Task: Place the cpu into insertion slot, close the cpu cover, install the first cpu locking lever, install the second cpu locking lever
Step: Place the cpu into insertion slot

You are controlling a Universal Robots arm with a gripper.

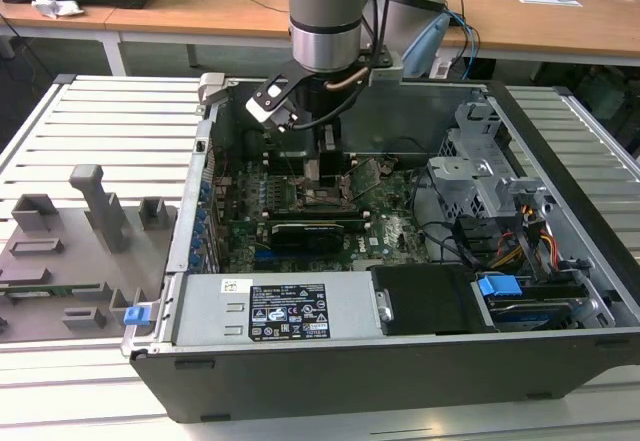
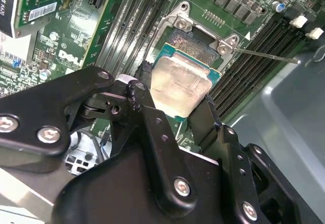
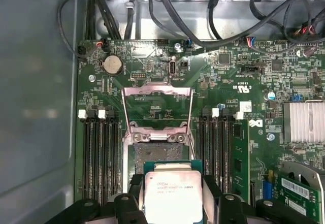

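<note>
My gripper [image 3: 172, 189] is shut on the cpu [image 3: 172, 196], a silvery square chip on a green base, pinched by its two side edges between the black fingers [image 3: 133, 184]. In both wrist views the chip hangs just above and partly over the insertion slot [image 3: 157, 152], whose dark centre shows beyond it. The cpu cover [image 3: 157, 89] stands swung open behind the slot, the board showing through its window. In the second wrist view the cpu [image 2: 180, 84] lies tilted over the slot [image 2: 195, 42], and a thin locking lever [image 2: 269, 55] sticks out sideways. In the exterior view the gripper [image 1: 325, 169] reaches into the open case over the slot [image 1: 318, 199].
Long black memory slots [image 3: 101, 155] flank the socket on both sides. A black card [image 1: 315, 229] lies in front of it, a drive cage [image 1: 490, 176] and cables [image 1: 530, 246] to the exterior view's right. A grey fixture plate [image 1: 70, 251] lies outside the case.
</note>
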